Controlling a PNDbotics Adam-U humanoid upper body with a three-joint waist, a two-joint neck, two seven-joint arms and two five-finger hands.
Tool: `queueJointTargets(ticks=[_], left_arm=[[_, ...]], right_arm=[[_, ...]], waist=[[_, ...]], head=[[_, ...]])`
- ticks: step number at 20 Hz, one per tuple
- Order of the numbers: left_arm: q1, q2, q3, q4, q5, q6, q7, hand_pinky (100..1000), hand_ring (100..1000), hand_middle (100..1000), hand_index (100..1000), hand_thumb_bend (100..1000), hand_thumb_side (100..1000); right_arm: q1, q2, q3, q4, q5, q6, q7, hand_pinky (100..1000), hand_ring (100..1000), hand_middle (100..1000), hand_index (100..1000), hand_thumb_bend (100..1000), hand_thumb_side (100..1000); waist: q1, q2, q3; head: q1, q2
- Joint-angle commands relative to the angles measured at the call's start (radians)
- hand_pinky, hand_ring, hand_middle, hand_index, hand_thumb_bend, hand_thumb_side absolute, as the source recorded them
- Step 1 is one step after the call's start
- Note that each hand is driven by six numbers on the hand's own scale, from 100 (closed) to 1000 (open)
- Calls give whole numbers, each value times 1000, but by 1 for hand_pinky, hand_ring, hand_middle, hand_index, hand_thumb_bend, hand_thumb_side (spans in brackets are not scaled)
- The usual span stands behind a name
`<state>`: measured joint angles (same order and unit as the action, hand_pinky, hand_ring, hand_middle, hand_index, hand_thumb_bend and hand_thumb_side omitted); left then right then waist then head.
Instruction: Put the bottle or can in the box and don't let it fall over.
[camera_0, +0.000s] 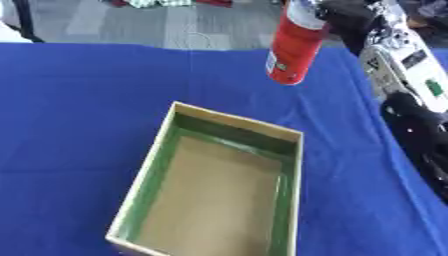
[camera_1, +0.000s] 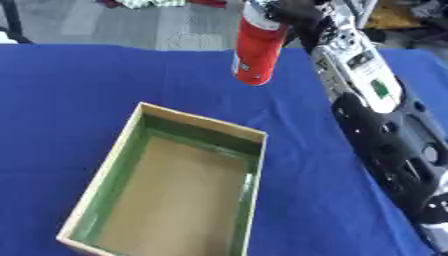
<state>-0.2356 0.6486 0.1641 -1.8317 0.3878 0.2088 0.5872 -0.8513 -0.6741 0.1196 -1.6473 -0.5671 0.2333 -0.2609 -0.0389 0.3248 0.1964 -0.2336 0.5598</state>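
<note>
A blue cloth (camera_0: 79, 100) is covering the whole table, lying smooth and matte with only faint creases, and it is running off toward a grey floor at the far edge. The box (camera_1: 131, 135) is sitting on it near the middle, a shallow open rectangular tray with pale, wood-coloured rims, green inner walls and a flat tan bottom; it is holding nothing at present.

The right arm (camera_1: 367, 95) is reaching in from the right side, its black and silver segments looking hard and glossy, with a white panel along the forearm. The right hand (camera_1: 293, 12) is gripping the can (camera_1: 256, 42) near its top at the far edge of the scene, dark fingers wrapping round the upper part. The can is a tall red cylinder with a pale top band and a small label patch on its side; it is hanging in the air, tilting slightly, above the cloth just beyond the far right corner of the box and apart from it.

So the pick-up looks done and the carry is under way. What is remaining, by my judgement, is bringing the can over the tray, lowering it upright onto the flat bottom and letting go without tipping it. The left hand is showing in neither view.
</note>
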Motion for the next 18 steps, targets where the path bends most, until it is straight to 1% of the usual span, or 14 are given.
queueJointTargets(ticks=[1,9,12,18], left_arm=[[3,36,18,-13,-2,-1,-1,747,794,792,800,647,568],[25,50,24,-11,-5,-4,6,747,794,793,801,642,569],[29,52,24,-11,-6,-4,6,747,795,793,801,640,570],[35,51,23,-9,-7,-4,3,747,795,794,801,637,572]], right_arm=[[-10,-45,-4,-107,-23,38,-3,804,678,274,314,259,100],[26,-29,24,-334,-93,149,-32,802,676,276,317,251,100],[26,-13,48,-351,-97,151,-9,801,678,279,320,252,100],[23,39,128,-353,-76,133,91,797,675,282,324,252,100]], waist=[[6,-36,-4],[2,-60,-33],[2,-66,-40],[4,-73,-50]], head=[[6,10],[20,44],[23,52],[25,65]])
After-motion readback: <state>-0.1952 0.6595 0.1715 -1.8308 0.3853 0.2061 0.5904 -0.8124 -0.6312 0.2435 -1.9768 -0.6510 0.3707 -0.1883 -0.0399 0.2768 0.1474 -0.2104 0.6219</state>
